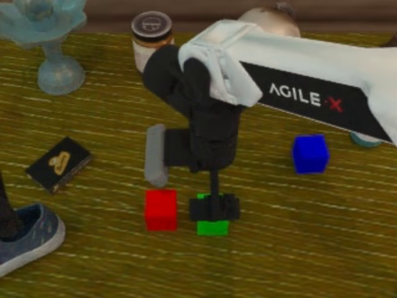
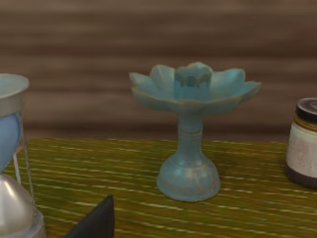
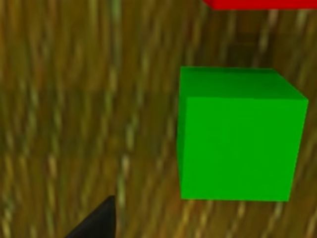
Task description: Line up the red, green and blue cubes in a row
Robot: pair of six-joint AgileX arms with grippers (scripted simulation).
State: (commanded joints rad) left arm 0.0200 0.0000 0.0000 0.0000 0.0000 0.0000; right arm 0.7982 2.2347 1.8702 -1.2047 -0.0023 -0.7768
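The red cube [image 1: 160,209] and the green cube [image 1: 213,228] sit side by side near the table's middle, a small gap apart. The blue cube [image 1: 310,153] stands alone, farther back and to the right. My right gripper [image 1: 214,208] hangs open directly over the green cube and hides most of it. In the right wrist view the green cube [image 3: 237,144] rests on the mat, clear of the one dark fingertip [image 3: 101,220] that shows, with an edge of the red cube [image 3: 257,4] beyond. My left arm [image 1: 5,217] is parked at the left edge.
A white jar [image 1: 151,34] with a dark lid stands at the back beside the right arm. A blue-green pedestal dish [image 1: 53,37] is at the back left. A black box [image 1: 59,163] and a shoe [image 1: 28,239] lie on the left. An hourglass [image 2: 10,148] is near the left gripper.
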